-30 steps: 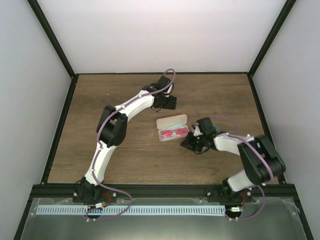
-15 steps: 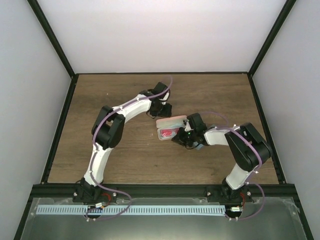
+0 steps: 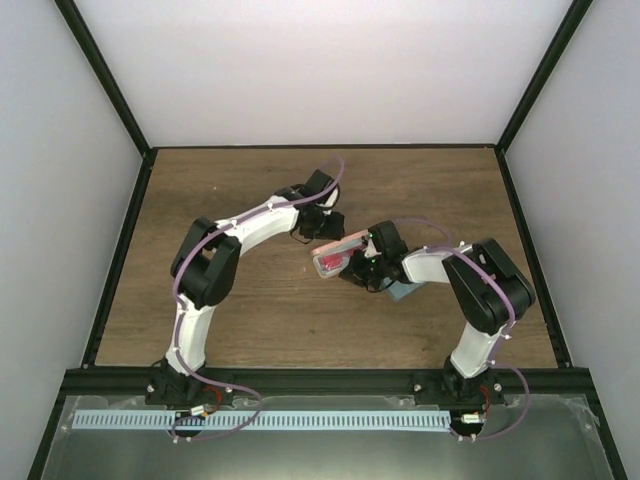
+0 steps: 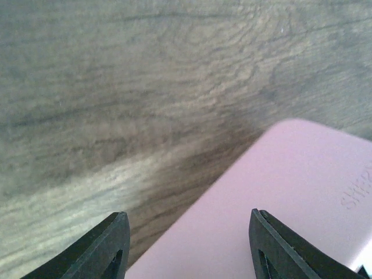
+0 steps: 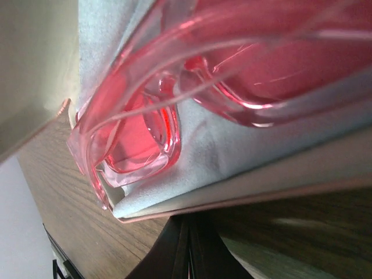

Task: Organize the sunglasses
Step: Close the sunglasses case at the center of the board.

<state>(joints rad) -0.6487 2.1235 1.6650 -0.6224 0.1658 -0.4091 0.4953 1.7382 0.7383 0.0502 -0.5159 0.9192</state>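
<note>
sunglasses lie in the pink case, lid half down; left gripper behind the case, jaws apart and empty, should probably press it closed; right gripper, pinched together on nothing, sits against the case's near edge.

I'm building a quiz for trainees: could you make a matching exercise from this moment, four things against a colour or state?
Things:
1. sunglasses
2. cloth
3. left gripper
4. right gripper

Colour or state:
a. light blue
b. jaws shut
c. translucent reddish-pink
d. jaws apart, over the pink case

Pairs: 1-c, 2-a, 3-d, 4-b
</note>
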